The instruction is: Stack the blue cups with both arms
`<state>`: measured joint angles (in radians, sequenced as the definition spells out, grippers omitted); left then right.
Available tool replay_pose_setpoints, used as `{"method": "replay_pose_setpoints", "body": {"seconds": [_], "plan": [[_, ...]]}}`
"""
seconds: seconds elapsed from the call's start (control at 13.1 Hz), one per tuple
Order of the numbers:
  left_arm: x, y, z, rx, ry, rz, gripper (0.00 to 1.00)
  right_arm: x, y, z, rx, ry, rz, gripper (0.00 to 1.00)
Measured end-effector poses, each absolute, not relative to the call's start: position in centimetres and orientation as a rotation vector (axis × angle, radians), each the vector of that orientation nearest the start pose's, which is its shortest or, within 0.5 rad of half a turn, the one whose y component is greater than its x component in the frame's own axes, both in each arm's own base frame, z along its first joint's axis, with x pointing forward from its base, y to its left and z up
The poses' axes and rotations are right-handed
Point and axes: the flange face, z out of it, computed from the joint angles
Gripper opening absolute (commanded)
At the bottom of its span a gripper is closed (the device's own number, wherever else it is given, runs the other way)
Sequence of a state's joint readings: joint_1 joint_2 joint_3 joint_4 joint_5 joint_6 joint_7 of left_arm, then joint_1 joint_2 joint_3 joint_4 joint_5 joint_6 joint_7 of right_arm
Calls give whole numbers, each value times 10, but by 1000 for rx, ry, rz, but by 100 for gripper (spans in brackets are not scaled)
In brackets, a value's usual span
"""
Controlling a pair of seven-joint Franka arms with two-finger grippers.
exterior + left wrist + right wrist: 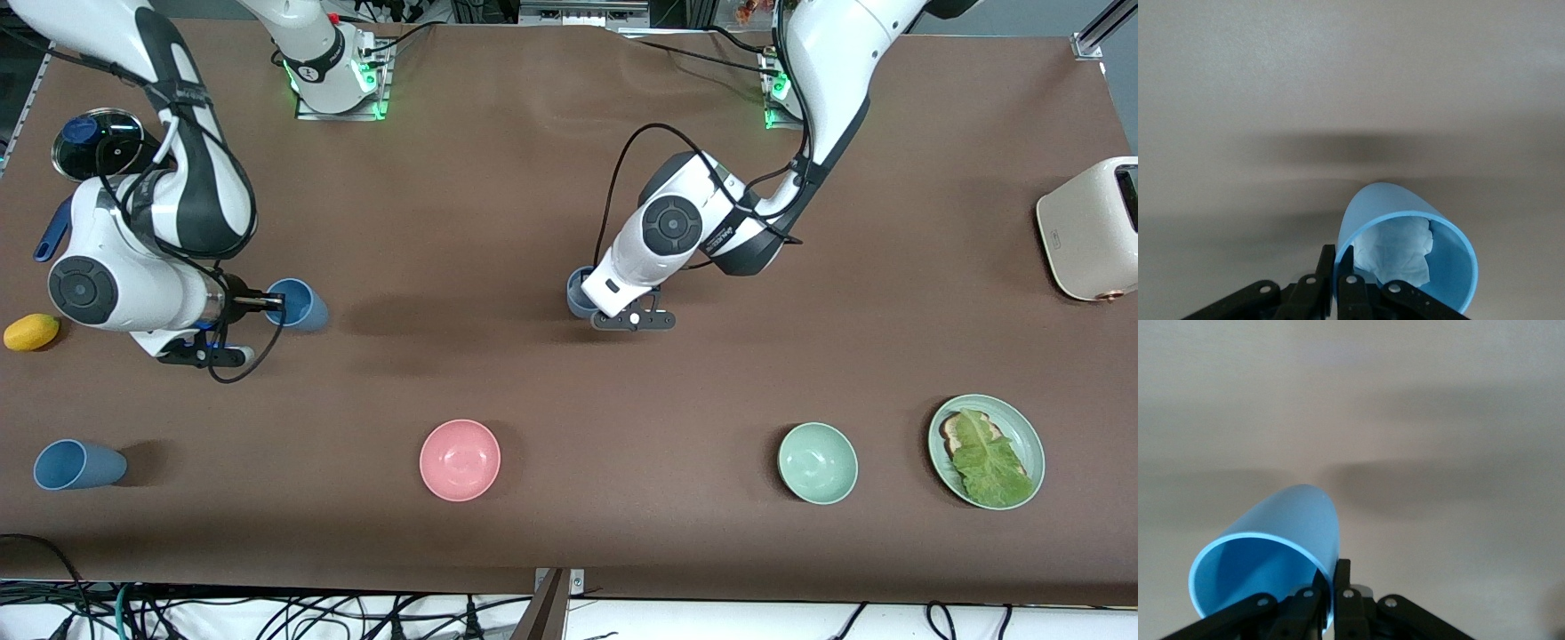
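My right gripper (272,302) is shut on the rim of a brighter blue cup (300,304), holding it tilted above the table toward the right arm's end. In the right wrist view the fingers (1343,577) pinch the cup's wall (1271,550). My left gripper (594,299) is shut on the rim of a duller blue cup (579,292) above the table's middle. The left wrist view shows that gripper (1340,259) pinching this cup (1451,267), which has white crumpled paper (1398,250) inside. A third blue cup (78,464) stands upright nearer the front camera.
A pink bowl (460,460), a green bowl (817,462) and a green plate (1029,428) with bread and lettuce stand along the front. A cream toaster (1089,228) is at the left arm's end. A yellow fruit (31,332) and a lidded black pot (98,142) are near the right arm.
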<state>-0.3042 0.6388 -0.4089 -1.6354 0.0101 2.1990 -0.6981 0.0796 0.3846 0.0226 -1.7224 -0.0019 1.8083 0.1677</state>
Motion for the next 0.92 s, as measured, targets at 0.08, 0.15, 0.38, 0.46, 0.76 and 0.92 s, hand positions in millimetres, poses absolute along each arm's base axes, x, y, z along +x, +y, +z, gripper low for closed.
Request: {"method": "replay_pose_setpoints", "body": {"seconds": [0.08, 0.15, 0.38, 0.46, 0.76, 0.92], "plan": [[542, -419, 269, -3290, -84, 277, 100, 618, 81, 353, -3148, 123, 470, 0], [544, -419, 272, -3291, -87, 273, 100, 619, 97, 363, -3155, 143, 469, 0], [553, -408, 298, -3263, -95, 288, 100, 616, 140, 383, -3134, 236, 466, 0], [557, -398, 315, -3248, -106, 287, 100, 615, 156, 389, -3125, 277, 462, 0], [575, -333, 398, -3204, -65, 249, 100, 591, 262, 409, -3068, 486, 449, 0], [585, -290, 429, -3195, 46, 233, 100, 576, 325, 416, -3037, 577, 439, 0]]}}
